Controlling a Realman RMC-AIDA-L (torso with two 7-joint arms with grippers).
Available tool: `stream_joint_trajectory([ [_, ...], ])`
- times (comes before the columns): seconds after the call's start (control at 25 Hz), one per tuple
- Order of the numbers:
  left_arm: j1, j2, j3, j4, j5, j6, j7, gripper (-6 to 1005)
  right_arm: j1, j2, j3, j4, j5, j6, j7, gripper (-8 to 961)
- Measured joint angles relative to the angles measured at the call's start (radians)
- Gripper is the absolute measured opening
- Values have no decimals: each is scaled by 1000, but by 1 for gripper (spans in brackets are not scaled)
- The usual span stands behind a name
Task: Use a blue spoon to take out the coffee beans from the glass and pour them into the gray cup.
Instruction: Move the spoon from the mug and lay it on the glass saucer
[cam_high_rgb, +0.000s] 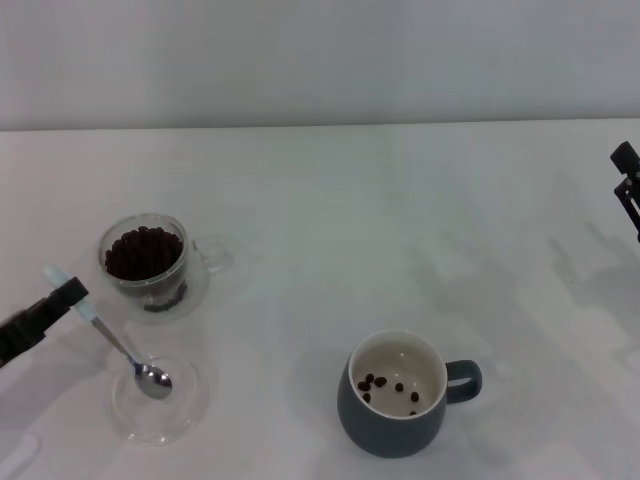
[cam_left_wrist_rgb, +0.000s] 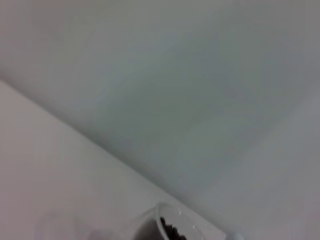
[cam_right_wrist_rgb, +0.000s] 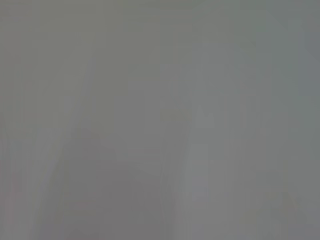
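The black left gripper (cam_high_rgb: 70, 296) held the pale-blue handle of the metal blue spoon (cam_high_rgb: 125, 350), whose long axis slanted down to its bowl in a shallow clear dish (cam_high_rgb: 190, 410); the bean-filled clear glass (cam_high_rgb: 146, 262) stood just beyond, nearer this arm

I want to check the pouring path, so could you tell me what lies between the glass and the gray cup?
In the head view, only bare white table lies between the glass and the gray cup; nothing stands on that stretch.
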Motion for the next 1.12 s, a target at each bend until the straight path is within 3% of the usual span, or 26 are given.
stream_joint_trajectory([
  [0.72, -92, -2, 14, -172, 14, -55, 86, 126, -5, -1, 5, 3, 3, -3, 2, 574],
  [1.12, -92, -4, 19, -210, 15, -78, 99, 236, -9, -2, 0, 3, 0, -6, 2, 574],
])
